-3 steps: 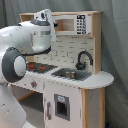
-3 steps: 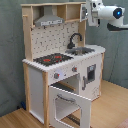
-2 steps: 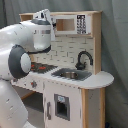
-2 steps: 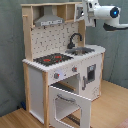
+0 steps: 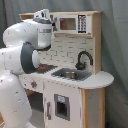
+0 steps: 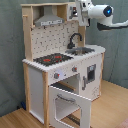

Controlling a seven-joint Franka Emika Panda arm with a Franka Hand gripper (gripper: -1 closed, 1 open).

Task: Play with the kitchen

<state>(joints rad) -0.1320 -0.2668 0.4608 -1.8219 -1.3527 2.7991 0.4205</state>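
In the first exterior view the kitchen fills the centre and right of the frame, its black faucet arching over the sink on the pale counter, while the white robot arm bulks across the left side and hides part of the stovetop; the gripper itself cannot be made out here. In the second exterior view the kitchen stands at centre with its oven door hanging open at the lower middle, the red-and-black stovetop left of the sink, and the grey hood above. The arm reaches in from the upper right beside the top shelf, and whether its pincer is apart or together I cannot tell.
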